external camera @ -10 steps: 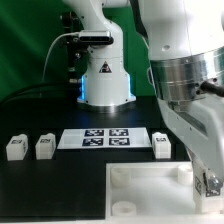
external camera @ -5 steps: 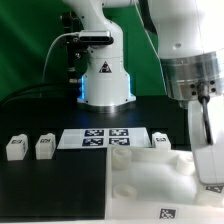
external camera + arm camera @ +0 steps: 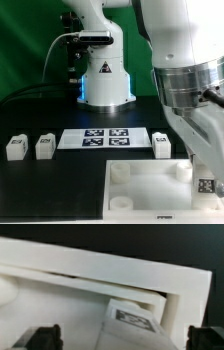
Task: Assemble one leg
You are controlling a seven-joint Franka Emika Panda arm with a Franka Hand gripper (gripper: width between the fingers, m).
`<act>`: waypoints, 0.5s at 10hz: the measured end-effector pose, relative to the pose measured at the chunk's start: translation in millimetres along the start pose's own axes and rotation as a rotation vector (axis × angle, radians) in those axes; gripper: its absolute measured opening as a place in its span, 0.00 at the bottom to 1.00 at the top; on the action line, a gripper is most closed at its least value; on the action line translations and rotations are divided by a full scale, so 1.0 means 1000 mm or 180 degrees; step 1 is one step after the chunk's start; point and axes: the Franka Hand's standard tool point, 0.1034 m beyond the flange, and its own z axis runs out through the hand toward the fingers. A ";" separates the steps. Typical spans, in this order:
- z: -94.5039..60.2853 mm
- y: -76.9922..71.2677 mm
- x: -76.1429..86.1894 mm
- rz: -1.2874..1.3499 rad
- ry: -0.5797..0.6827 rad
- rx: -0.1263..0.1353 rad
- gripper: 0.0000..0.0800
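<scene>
Fingers spread wide in the wrist view, dark tips at either side of the frame, an upright leg between them; they hang over a corner of the tabletop piece. In the gap the leg with its black-and-white tag stands upright inside the raised rim of that corner; can't tell if it is seated in a socket or just resting there. In the exterior view the gripper is low at the near right, over the right part of the tabletop piece, mostly hidden by the arm's bulk; a small tag shows near it at the right edge. Other legs wait loose: one just beside the right end of the marker board, two more and at the far left, side by side. Round corner sockets visible on the tabletop piece look empty where seen. Judgement: the task is at an early-to-middle stage, a leg brought to the corner and let go or about to be regripped; screwing or seating it appears left to do. Worktop is black, matte, mostly bare at near left. Behind: a second white robot base with cables, green backdrop.
</scene>
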 end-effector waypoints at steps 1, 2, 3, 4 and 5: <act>0.002 0.005 0.002 -0.0251 0.0033 0.0022 0.81; 0.002 0.004 0.002 -0.0422 0.0031 0.0022 0.81; 0.002 0.004 0.002 -0.0824 0.0035 0.0020 0.81; 0.002 0.004 0.002 -0.1239 0.0038 0.0017 0.81; -0.002 0.002 -0.002 -0.1820 0.0181 -0.0100 0.81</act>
